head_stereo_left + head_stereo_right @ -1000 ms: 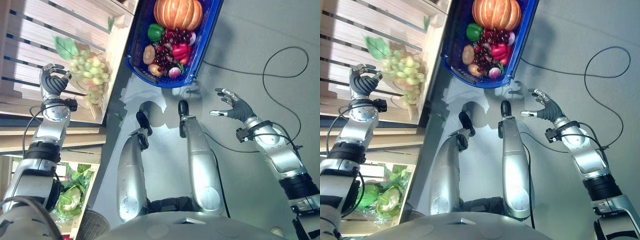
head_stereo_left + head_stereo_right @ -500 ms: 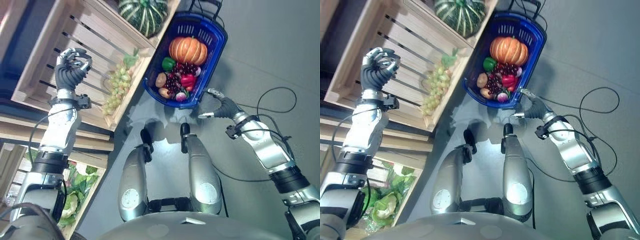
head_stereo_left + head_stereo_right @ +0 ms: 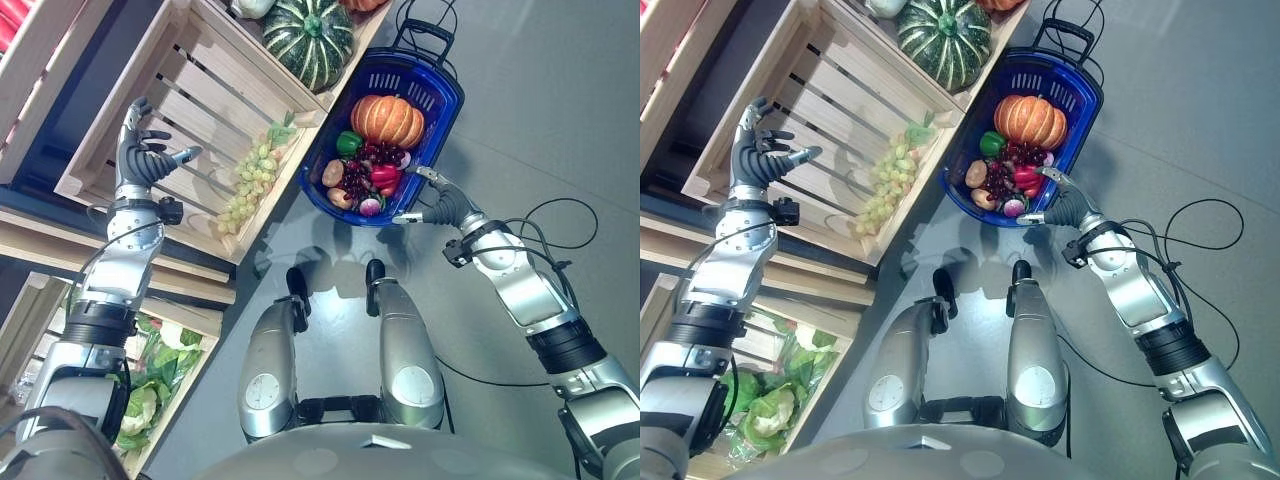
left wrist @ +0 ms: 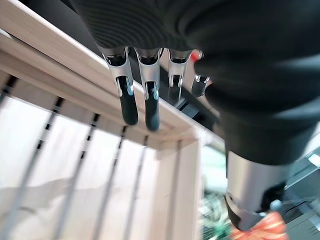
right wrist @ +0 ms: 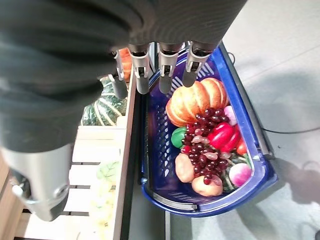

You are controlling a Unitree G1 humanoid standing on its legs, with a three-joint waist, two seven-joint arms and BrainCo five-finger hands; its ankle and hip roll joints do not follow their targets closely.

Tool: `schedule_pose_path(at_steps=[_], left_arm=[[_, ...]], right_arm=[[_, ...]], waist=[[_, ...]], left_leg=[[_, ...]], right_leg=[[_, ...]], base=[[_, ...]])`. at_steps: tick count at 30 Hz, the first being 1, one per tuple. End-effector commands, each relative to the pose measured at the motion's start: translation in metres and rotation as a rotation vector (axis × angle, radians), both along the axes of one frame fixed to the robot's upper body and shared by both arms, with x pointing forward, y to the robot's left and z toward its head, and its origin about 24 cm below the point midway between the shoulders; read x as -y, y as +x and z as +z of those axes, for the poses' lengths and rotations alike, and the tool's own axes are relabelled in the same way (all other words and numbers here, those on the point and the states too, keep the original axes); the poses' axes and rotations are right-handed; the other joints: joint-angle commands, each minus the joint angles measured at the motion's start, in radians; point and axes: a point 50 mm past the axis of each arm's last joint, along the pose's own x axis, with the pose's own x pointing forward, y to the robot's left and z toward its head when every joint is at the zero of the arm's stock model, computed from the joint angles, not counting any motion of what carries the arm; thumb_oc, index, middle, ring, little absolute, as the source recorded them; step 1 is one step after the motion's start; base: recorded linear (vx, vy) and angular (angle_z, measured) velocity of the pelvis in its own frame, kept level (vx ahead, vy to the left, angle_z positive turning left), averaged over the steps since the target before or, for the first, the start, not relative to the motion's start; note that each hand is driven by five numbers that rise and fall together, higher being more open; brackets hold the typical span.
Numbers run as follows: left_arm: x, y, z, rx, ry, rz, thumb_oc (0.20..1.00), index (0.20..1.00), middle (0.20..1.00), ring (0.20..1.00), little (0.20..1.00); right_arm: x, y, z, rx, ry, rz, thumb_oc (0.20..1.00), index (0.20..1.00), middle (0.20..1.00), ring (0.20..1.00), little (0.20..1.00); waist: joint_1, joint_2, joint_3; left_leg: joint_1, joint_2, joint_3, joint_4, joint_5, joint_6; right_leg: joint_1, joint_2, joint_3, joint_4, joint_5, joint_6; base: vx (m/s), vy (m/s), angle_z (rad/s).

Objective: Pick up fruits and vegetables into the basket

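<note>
A blue basket (image 3: 449, 108) stands on the grey floor against the shelf. It holds an orange pumpkin (image 3: 388, 118), a green pepper (image 3: 349, 142), dark red grapes (image 5: 202, 150), a red pepper (image 5: 220, 136), potatoes (image 5: 184, 167) and a radish (image 5: 240, 173). A bunch of green grapes (image 3: 250, 182) lies in the wooden crate (image 3: 150, 110), near its right corner. My left hand (image 3: 140, 156) is open over the crate's left side, well apart from the grapes and holding nothing. My right hand (image 3: 440, 205) is open just beside the basket's near rim, with nothing in it.
A green striped pumpkin (image 3: 308, 42) sits in the crate beyond the grapes. A lower crate holds leafy cabbages (image 3: 150, 385). The basket's black handle (image 3: 425, 25) lies at its far end. Grey floor stretches to the right.
The camera has shifted. My left hand has uncurled from a fist to open. My right hand has come closer to the basket's near rim.
</note>
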Motion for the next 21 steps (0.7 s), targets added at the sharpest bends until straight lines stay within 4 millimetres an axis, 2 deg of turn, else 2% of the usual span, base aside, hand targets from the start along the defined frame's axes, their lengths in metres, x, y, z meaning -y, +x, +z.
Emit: schedule_pose_path(at_steps=[1,7,8,9,21], left_arm=[[-0.014,-0.002,0.009,0.023,0.105,0.103,1.000,1.000,1.000,1.000,1.000],[-0.021,0.003,-0.005,-0.003,0.061,0.172,1.000,1.000,1.000,1.000,1.000],[-0.020,0.003,-0.008,-0.012,0.053,0.171,1.000,1.000,1.000,1.000,1.000],[-0.020,0.003,-0.011,-0.018,0.033,0.170,1.000,1.000,1.000,1.000,1.000],[-0.020,0.017,-0.019,-0.017,-0.162,0.227,1.000,1.000,1.000,1.000,1.000]], right_arm=[[-0.009,-0.003,0.012,0.078,0.056,0.068,1.000,1.000,1.000,1.000,1.000],[-0.003,-0.006,0.012,0.068,0.053,0.095,1.000,1.000,1.000,1.000,1.000],[-0.002,-0.007,0.010,0.057,0.056,0.094,1.000,1.000,1.000,1.000,1.000],[-0.001,-0.008,0.008,0.046,0.058,0.097,1.000,1.000,1.000,1.000,1.000],[0.013,-0.017,-0.015,-0.078,0.092,0.022,1.000,1.000,1.000,1.000,1.000]], waist=[[-0.027,-0.041,-0.050],[-0.051,-0.055,-0.050],[-0.052,-0.054,-0.050],[-0.056,-0.056,-0.050],[-0.092,-0.077,-0.050]], left_leg=[[-0.039,-0.052,0.075,0.075,-0.086,0.080],[-0.133,-0.028,0.088,0.126,-0.096,0.081],[-0.122,-0.030,0.077,0.136,-0.123,0.074],[-0.138,-0.026,0.078,0.147,-0.127,0.074],[-0.306,0.001,0.089,0.173,-0.111,0.059]], right_leg=[[-0.001,0.050,0.006,-0.029,0.002,0.019],[-0.103,0.075,0.024,0.031,-0.014,0.010],[-0.093,0.078,0.031,0.043,-0.040,0.017],[-0.109,0.082,0.033,0.055,-0.045,0.016],[-0.293,0.106,0.032,0.118,-0.047,0.017]], base=[[-0.01,-0.058,-0.05],[0.01,-0.058,-0.08],[0.09,-0.041,-0.10],[0.09,-0.051,-0.12],[0.00,-0.047,-0.04]])
